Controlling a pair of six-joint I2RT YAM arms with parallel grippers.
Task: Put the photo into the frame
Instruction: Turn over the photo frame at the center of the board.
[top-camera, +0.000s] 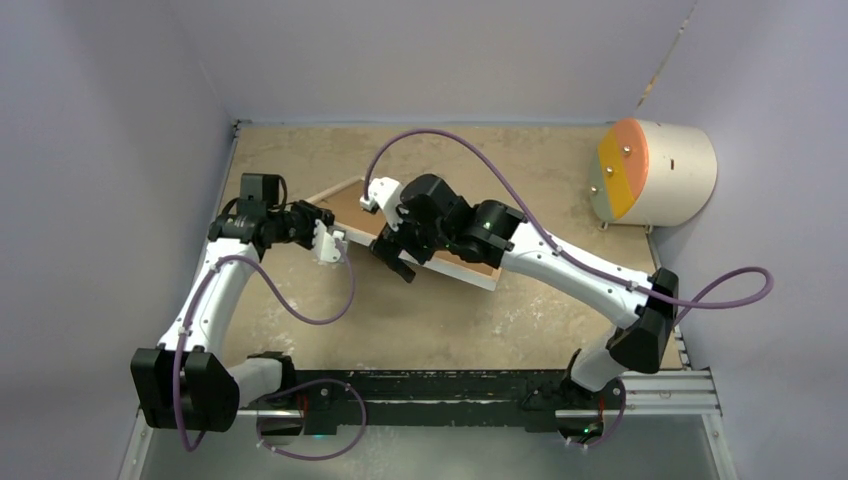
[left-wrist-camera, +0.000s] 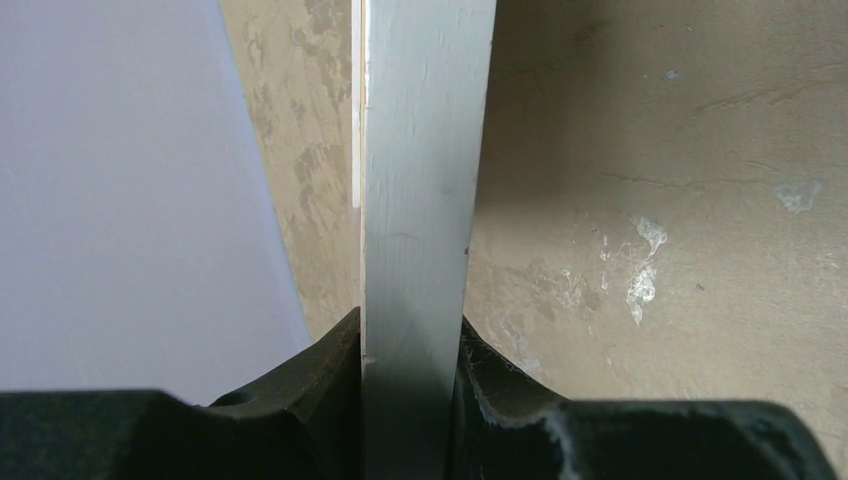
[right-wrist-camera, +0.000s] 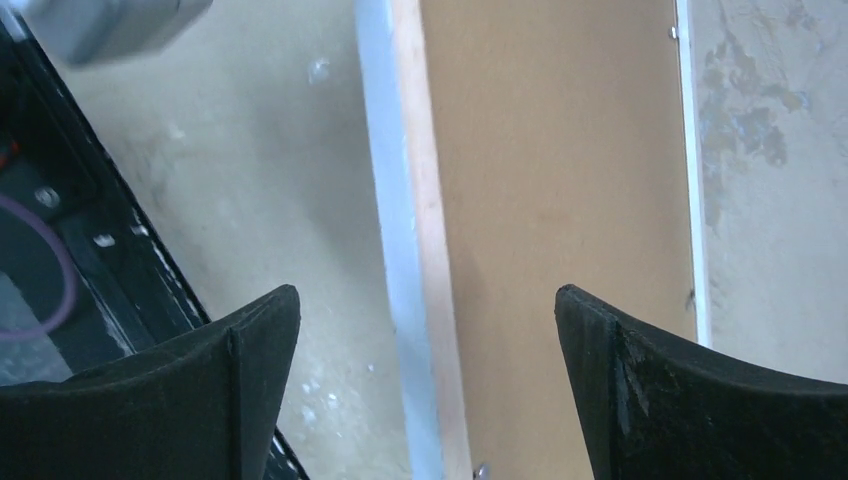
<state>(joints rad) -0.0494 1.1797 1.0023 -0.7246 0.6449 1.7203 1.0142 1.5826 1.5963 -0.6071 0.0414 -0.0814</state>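
Observation:
The frame (top-camera: 462, 268) is held back up over the middle of the table, and the brown backing board (top-camera: 350, 205) fills its back. My left gripper (top-camera: 335, 240) is shut on the left end of the frame's near rim. In the left wrist view the grey-white rim (left-wrist-camera: 425, 180) runs up from between the closed jaws of that gripper (left-wrist-camera: 410, 400). My right gripper (top-camera: 395, 262) hangs open over the frame's near edge. In the right wrist view the right gripper (right-wrist-camera: 428, 330) straddles the rim (right-wrist-camera: 405, 250) and the board (right-wrist-camera: 560, 200) without touching them. The photo is not in view.
A beige drum (top-camera: 655, 170) with an orange, yellow and green face lies at the back right. A black rail (top-camera: 480, 390) runs along the near table edge. Walls close in the left, back and right sides.

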